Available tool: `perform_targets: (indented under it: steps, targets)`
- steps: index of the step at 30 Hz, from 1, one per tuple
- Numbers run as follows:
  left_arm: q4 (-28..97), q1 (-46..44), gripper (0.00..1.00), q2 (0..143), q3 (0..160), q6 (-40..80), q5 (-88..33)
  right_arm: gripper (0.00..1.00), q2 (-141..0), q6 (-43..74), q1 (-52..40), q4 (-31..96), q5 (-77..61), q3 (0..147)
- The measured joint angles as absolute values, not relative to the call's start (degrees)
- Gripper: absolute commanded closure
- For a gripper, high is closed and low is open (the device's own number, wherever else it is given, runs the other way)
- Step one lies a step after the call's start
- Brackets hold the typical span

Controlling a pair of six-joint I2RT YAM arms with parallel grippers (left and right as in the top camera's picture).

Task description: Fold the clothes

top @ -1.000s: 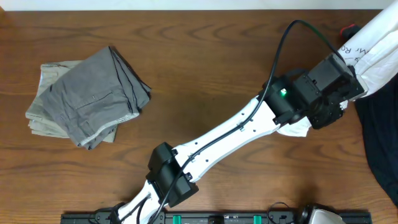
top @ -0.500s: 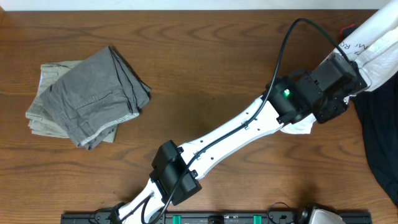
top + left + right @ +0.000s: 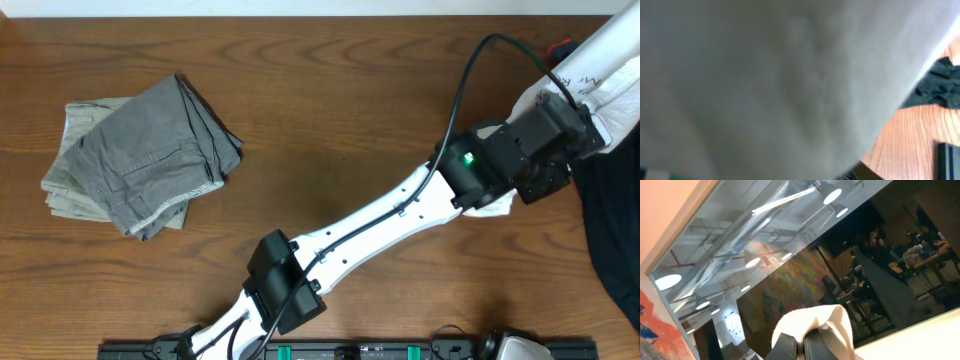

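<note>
Left arm (image 3: pixel 400 210) is sliding right across the table (image 3: pixel 330 80) since a second ago, pushing the left gripper (image 3: pixel 548 150) deeper against the white T-shirt (image 3: pixel 610 60) at the overhead's top right. The shirt is stretching up out of the corner, with a bit poking out under the wrist. Black lettering seems to begin "Mr"; the rest is unreadable. Whether the left jaws are open, cannot tell. Grey-khaki trousers (image 3: pixel 140 155) are lying folded far left, and the black garment (image 3: pixel 612 225) is lying at the right edge. Left wrist: blurred white T-shirt (image 3: pixel 765 80) is filling the lens, black garment (image 3: pixel 940 82) beyond on the table (image 3: pixel 910 142). Right wrist: right gripper (image 3: pixel 802 339) is pinching closed on white T-shirt (image 3: pixel 812 320) cloth, held up high.
</note>
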State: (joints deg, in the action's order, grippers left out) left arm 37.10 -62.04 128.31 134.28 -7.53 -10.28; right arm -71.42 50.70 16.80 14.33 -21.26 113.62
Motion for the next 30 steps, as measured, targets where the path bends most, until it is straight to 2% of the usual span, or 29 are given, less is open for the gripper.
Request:
perform_targets:
  steps: [6, 20, 29, 30]
  targets:
    - [39.86, -62.04, 0.55, 128.35, 134.28, -5.89, -4.91, 0.99, -70.74, 50.85, 16.80, 14.85, -21.28, 113.62]
    - [36.97, -62.50, 0.57, 128.38, 134.28, 9.13, -0.40, 0.99, -69.80, 50.85, 16.80, 16.53, -21.28, 113.62]
    - [35.92, -62.74, 0.94, 128.38, 134.28, 16.14, 0.97, 0.99, -69.78, 50.85, 16.80, 16.53, -21.26, 113.62]
    - [35.94, -62.74, 0.94, 128.38, 134.28, 15.97, 1.32, 0.99, -69.78, 50.85, 16.80, 16.53, -21.26, 113.62]
